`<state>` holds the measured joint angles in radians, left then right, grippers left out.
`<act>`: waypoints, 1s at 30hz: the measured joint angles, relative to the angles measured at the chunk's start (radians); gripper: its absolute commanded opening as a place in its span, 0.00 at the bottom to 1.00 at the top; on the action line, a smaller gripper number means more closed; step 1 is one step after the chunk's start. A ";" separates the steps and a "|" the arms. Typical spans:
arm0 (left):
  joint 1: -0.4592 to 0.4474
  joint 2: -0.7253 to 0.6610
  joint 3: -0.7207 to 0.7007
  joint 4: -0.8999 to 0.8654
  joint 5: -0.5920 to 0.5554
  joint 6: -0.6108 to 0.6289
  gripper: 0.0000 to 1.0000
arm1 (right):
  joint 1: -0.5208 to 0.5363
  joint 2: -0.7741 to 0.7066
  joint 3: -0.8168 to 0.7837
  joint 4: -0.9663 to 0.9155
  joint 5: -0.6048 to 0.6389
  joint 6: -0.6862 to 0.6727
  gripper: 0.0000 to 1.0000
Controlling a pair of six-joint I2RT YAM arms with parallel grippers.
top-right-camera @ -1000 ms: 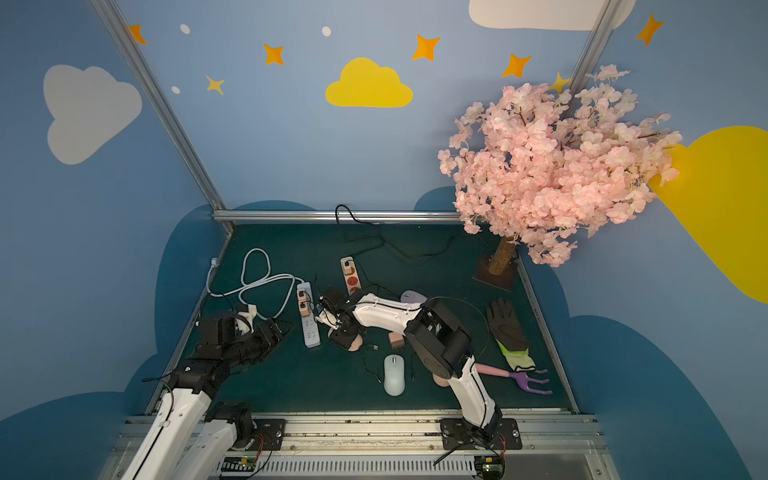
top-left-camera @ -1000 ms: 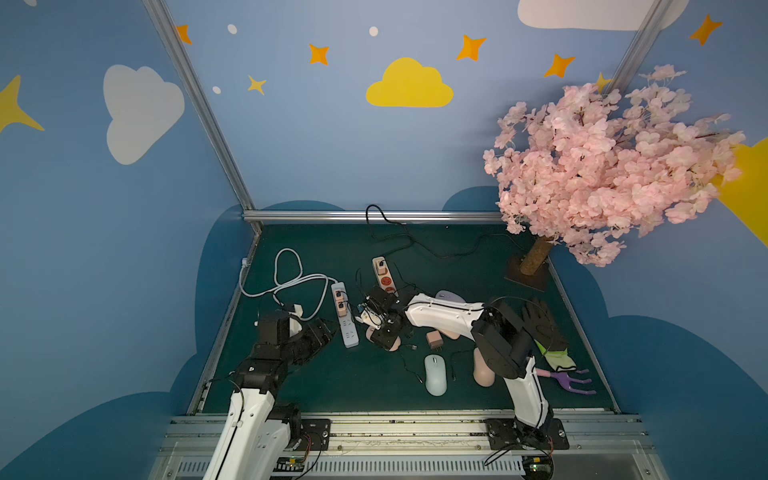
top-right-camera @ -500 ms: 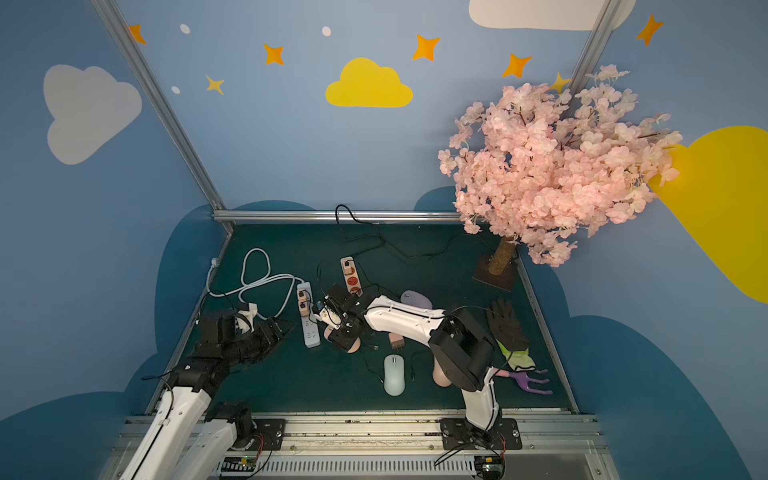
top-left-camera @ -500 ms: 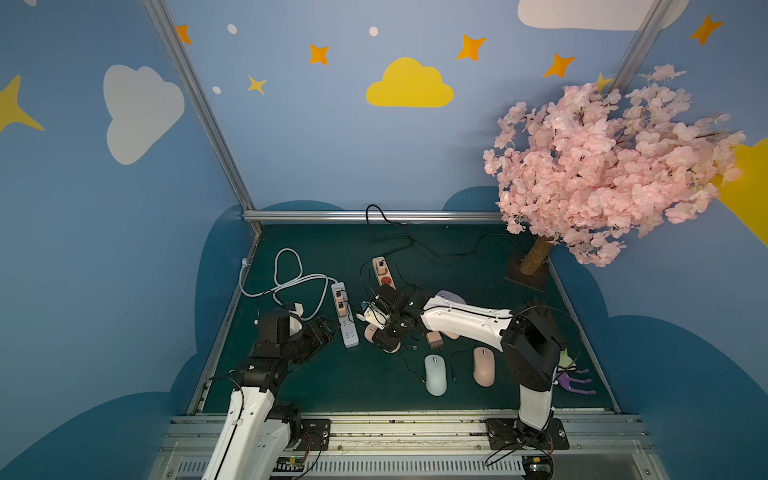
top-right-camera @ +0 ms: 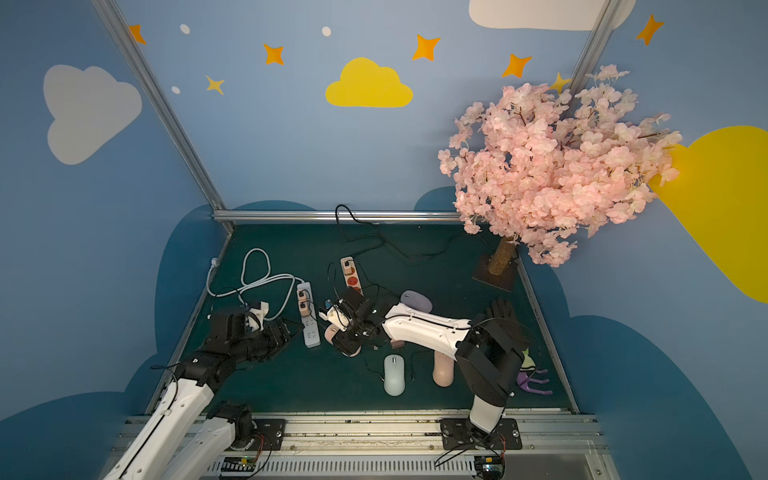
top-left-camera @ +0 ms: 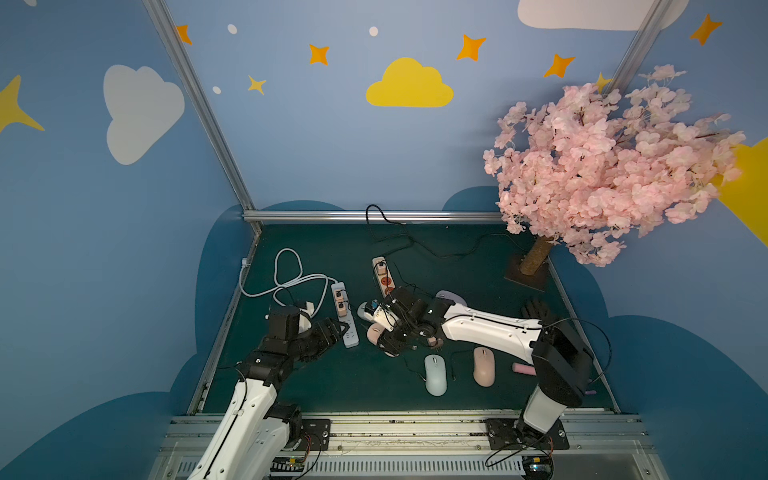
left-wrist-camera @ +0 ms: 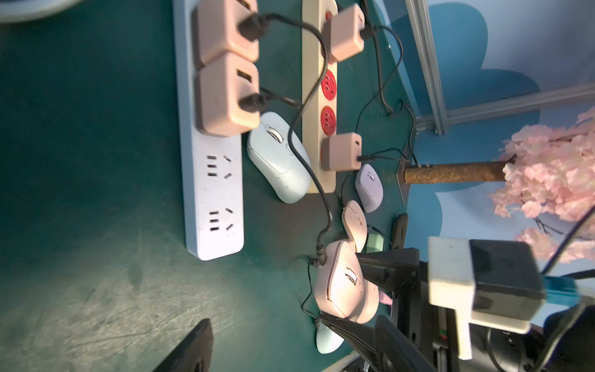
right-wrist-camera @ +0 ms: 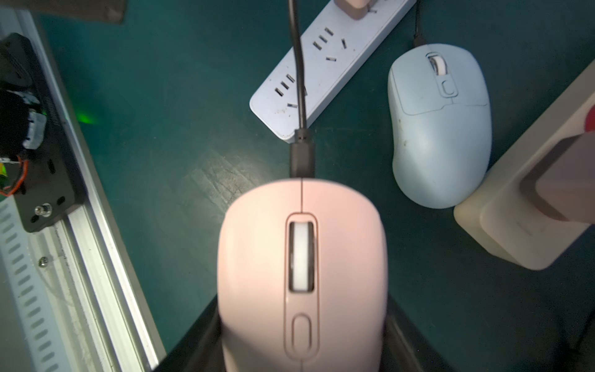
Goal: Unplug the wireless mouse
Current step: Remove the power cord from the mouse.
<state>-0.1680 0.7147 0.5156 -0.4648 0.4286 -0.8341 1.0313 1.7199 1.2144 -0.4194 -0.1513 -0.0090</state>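
Right gripper [right-wrist-camera: 302, 299] clamps pink mouse [right-wrist-camera: 301, 225] by its sides, plug [right-wrist-camera: 302, 154] in its nose.
Mouse at 3 o'clock of strip [top-left-camera: 347, 320] end; left gripper [top-left-camera: 336, 332], wide open and empty, at 9. Risk: tugging cord [right-wrist-camera: 297, 64] instead of plug, so mouse slips out or strip drags.

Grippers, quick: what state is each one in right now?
Left gripper: open, holding nothing, beside the white power strip.
Right gripper: shut on the pink mouse, its cable plugged in.
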 measured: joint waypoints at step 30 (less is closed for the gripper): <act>-0.177 0.312 0.030 0.335 -0.114 -0.158 0.31 | 0.000 -0.082 -0.108 0.173 -0.063 0.106 0.00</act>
<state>-0.3447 1.0267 0.5457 -0.1295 0.3141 -0.9916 1.0313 1.6379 1.1065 -0.2466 -0.2142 0.0967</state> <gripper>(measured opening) 0.328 0.588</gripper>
